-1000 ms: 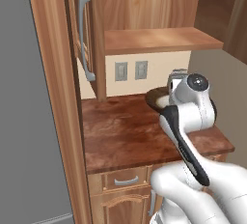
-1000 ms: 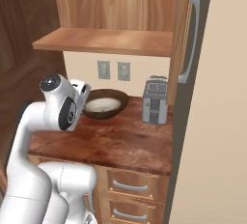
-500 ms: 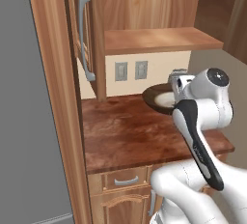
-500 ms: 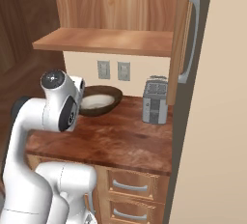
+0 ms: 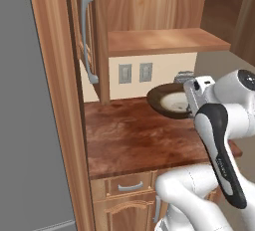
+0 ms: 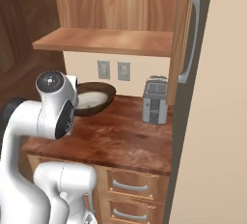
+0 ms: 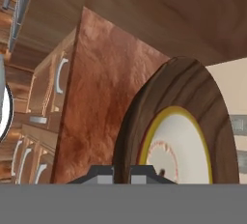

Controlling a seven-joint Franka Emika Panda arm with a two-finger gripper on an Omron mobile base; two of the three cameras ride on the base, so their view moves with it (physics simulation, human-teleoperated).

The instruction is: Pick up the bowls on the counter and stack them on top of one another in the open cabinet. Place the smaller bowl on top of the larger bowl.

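Here I am looking across the counter (image 5: 129, 140), and the larger bowl (image 5: 167, 100) is tilted off level over its back part, mouth facing mostly up, below and to the right of the wall sockets (image 5: 134, 73). Being round, it is showing no long axis. The smaller bowl (image 5: 174, 103) is resting inside it, also mouth up, cream against the dark wood grain. Above them, the open cabinet (image 5: 164, 41) is showing its plank shelf, with the door and its long grey bar handle (image 5: 87, 41) swung out to the left.

From the other side, the two bowls are tilted at the left of the slab, the brown one (image 6: 99, 97) around the cream one (image 6: 91, 100), and a grey toaster (image 6: 155, 101) is standing well apart to the right.

Along my hand, my gripper (image 7: 122, 175) is hovering close at the brown bowl's rim (image 7: 144, 102), the cream bowl (image 7: 178, 148) nested just beyond. My fingertips (image 7: 103, 175) are lying nearly together with a thin gap, and I cannot tell whether they are pinching the rim.
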